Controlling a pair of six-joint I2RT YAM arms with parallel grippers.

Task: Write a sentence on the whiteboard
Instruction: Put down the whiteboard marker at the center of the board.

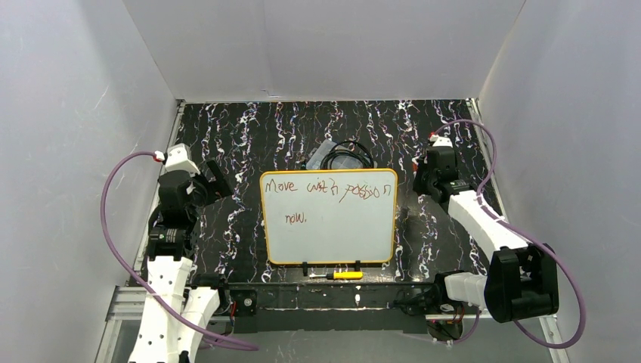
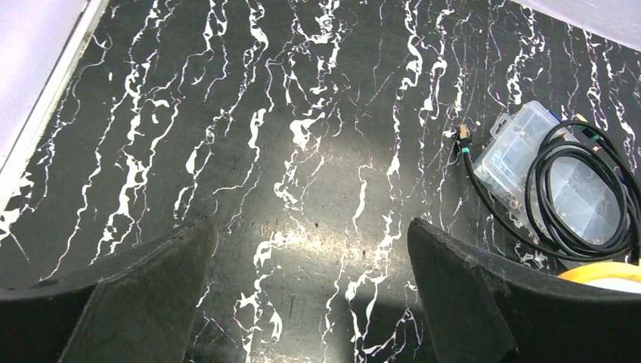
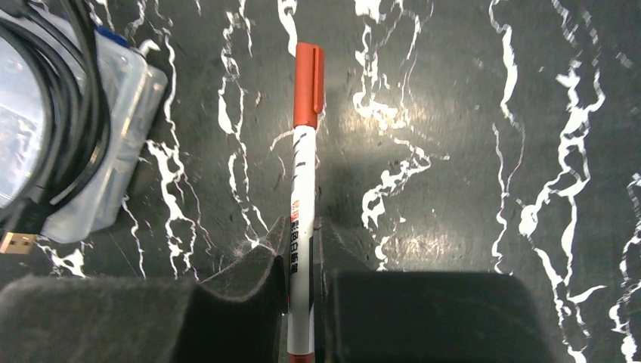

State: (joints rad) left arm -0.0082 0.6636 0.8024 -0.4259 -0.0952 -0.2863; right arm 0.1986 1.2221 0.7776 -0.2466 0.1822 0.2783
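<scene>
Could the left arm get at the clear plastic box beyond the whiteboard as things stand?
Probably yes: the left end effector is open and empty, and only bare table lies between it and the clear plastic box.

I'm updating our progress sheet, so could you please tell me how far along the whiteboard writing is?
Done: the sentence sits on the whiteboard in two lines of reddish-brown script. In hand: the right fingers are shut on the marker, its red cap on, off the board. The left fingers stand open, empty. Left: probably just putting the marker down.
</scene>
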